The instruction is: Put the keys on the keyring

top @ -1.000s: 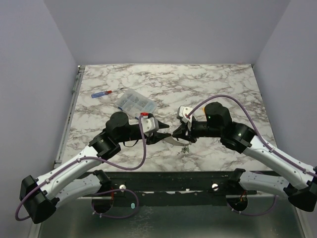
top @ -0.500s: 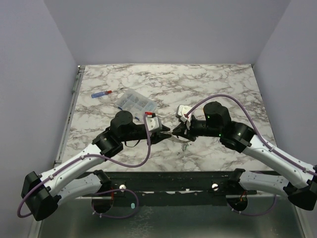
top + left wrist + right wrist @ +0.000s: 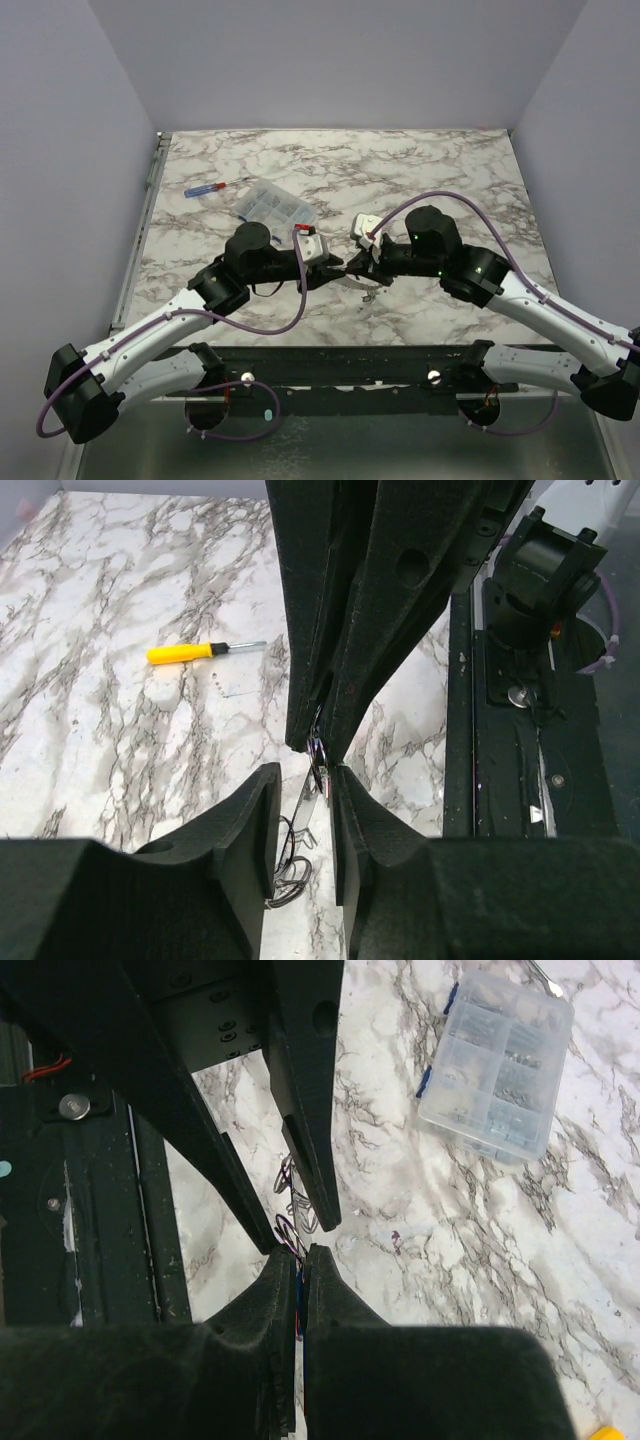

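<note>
- Left gripper is narrowing. A second ago its jaws stood clearly wider, and now only a slim gap is left between my fingers. It is not yet shut and grips nothing that I can see.
- Over that second my left arm has also slid in toward the right gripper, and the two now meet tip to tip.
- Right gripper has not changed. It is clamped tight on a thin metal piece with a trace of blue at the pinch. Whether that is a key or part of the ring is too small to tell.
- That metal piece hangs from the right gripper's tips into my left gap, and neither left finger seems to touch it.
- What I take for the keyring, thin wire loops, hangs in the air just below the right gripper. I cannot pick any keys out among them.
- My reading is that this closing-in is the approach to a hand-over or threading. I see no proof yet of a key on the ring.
</note>
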Controlling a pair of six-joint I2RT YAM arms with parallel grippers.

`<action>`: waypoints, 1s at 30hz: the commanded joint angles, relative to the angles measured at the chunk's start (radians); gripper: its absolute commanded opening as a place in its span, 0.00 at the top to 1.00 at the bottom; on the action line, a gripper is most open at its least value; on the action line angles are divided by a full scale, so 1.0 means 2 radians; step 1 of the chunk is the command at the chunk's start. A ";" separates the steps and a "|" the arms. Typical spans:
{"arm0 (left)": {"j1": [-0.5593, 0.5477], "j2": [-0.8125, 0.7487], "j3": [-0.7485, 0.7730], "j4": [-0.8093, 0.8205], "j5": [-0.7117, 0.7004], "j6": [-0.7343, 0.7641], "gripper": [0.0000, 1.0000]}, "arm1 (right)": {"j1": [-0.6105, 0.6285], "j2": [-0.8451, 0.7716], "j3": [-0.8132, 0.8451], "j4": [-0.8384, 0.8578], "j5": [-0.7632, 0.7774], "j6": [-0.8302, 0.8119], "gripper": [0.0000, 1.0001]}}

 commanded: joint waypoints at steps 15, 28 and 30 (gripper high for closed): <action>0.000 -0.027 0.008 0.025 -0.005 0.004 0.59 | 0.008 0.009 0.022 -0.009 0.015 -0.008 0.99; 0.000 -0.005 0.012 0.017 0.009 -0.008 0.66 | 0.009 0.001 0.023 0.001 0.011 -0.007 0.99; 0.000 -0.001 0.015 0.017 0.012 -0.012 0.67 | 0.010 0.001 0.023 0.001 0.008 -0.006 0.99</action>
